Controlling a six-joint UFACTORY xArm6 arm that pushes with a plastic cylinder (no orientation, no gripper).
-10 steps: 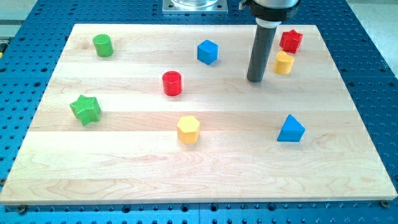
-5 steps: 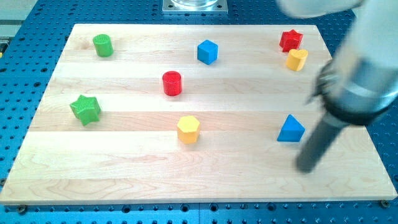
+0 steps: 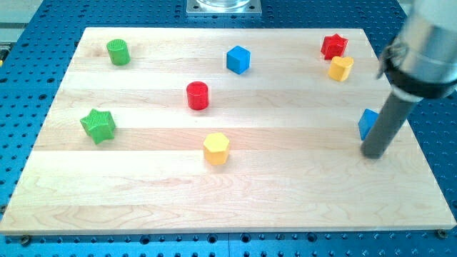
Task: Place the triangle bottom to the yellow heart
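The blue triangle (image 3: pixel 367 123) lies near the board's right edge, partly hidden behind my rod. My tip (image 3: pixel 373 153) rests on the board just below and to the right of the triangle, touching or nearly touching it. The yellow heart (image 3: pixel 340 68) sits near the view's top right, above and a little left of the triangle. A red star (image 3: pixel 333 46) lies just above the heart.
A blue cube (image 3: pixel 238 59) sits at top centre, a red cylinder (image 3: pixel 198 95) left of centre, a yellow hexagon (image 3: pixel 216 148) below it, a green cylinder (image 3: pixel 118 51) at top left, a green star (image 3: pixel 98 124) at the left. The wooden board's (image 3: pixel 400 178) right edge is close to my tip.
My tip swept from beside the heart down past the triangle, then up and right. The heart was nudged right. The triangle has moved right and up, toward the board's right edge.
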